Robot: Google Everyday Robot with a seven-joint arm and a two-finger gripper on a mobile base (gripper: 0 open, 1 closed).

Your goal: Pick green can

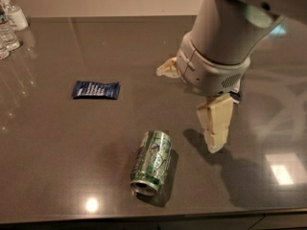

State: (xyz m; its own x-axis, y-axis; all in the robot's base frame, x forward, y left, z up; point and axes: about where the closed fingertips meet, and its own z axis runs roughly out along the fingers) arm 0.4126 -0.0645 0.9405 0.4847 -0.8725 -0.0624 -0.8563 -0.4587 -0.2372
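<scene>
The green can (152, 161) lies on its side on the dark table (57, 166), near the front edge, with its silver top facing the camera. My gripper (188, 109) hangs over the table to the right of the can and a little behind it, not touching it. Its two cream fingers are spread apart: one fingertip (215, 140) points down just right of the can, and the other (167, 69) sticks out further back. The gripper is open and empty.
A small dark blue snack bag (96, 89) lies left of centre. Clear plastic bottles (9, 25) stand at the back left corner. My arm's large grey wrist (218, 47) covers the back right part of the table.
</scene>
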